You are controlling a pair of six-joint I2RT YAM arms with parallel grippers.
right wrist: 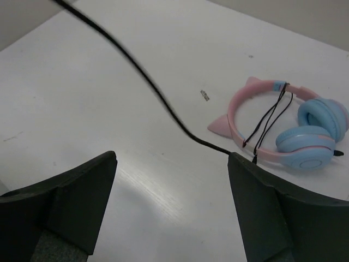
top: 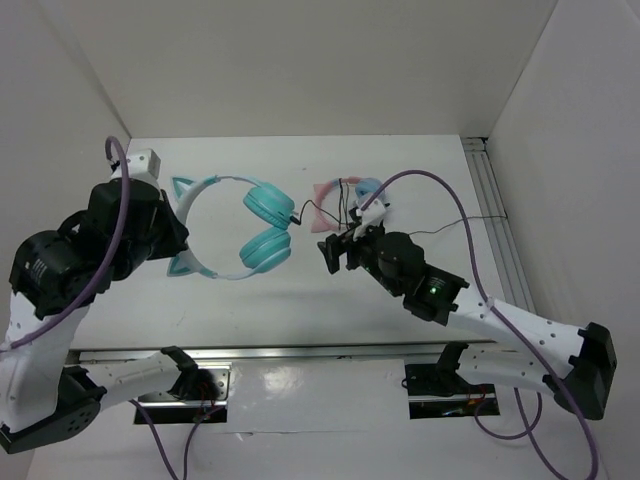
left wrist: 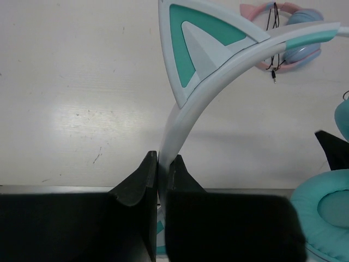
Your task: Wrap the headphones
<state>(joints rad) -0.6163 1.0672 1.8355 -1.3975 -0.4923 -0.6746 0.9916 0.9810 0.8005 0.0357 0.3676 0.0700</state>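
The headphones (top: 232, 226) have teal ear cups (top: 266, 226) and a pale headband with cat ears. They hang in the air at mid-left. My left gripper (top: 180, 232) is shut on the headband; in the left wrist view the pale band (left wrist: 188, 106) rises from between the closed fingertips (left wrist: 162, 164), with a cat ear (left wrist: 199, 46) above and an ear cup (left wrist: 327, 215) at lower right. The thin black cord (right wrist: 147, 76) runs from the ear cups towards the right. My right gripper (top: 338, 250) (right wrist: 172, 158) is open and empty. The cord passes just beyond its jaws and reaches its right fingertip (right wrist: 240, 164).
A second, pink-banded pair with light blue cups (top: 348, 200) (right wrist: 289, 128) (left wrist: 289, 30) lies just behind my right gripper, its own cord wound round the band. White walls close in the table. A metal rail (top: 492, 205) runs along the right edge and another (top: 300, 352) along the front.
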